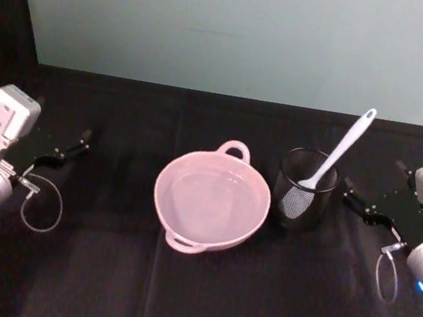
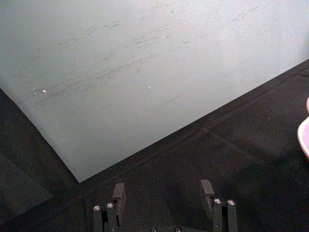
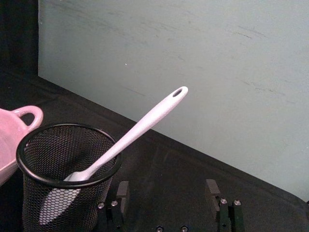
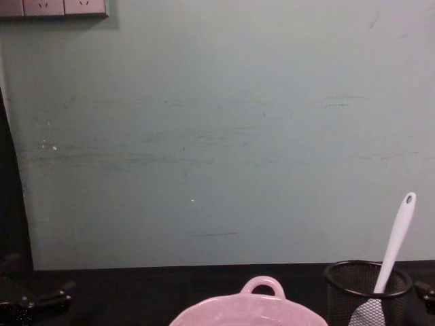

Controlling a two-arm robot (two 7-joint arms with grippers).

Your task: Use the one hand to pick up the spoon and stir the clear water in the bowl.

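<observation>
The pale pink bowl (image 1: 176,163) stands mid-table with clear water (image 1: 209,202) showing as a faint sheen inside. Just right of it, the white spoon (image 1: 342,150) leans scoop-down in a black wire-mesh cup (image 1: 303,212), its handle pointing up and to the right. My right gripper (image 1: 357,198) hovers open above the table right of the cup, nothing between its fingers. In the right wrist view the spoon (image 3: 140,128) and cup (image 3: 67,179) lie close ahead of the right gripper (image 3: 166,191). My left gripper (image 1: 72,147) sits open at the far left, away from the bowl.
A black cloth covers the table, and a pale green wall (image 1: 247,28) rises behind it. Cable loops hang by each wrist. Open cloth lies in front of the bowl and between the bowl and the left gripper. The bowl's rim (image 2: 304,137) edges into the left wrist view.
</observation>
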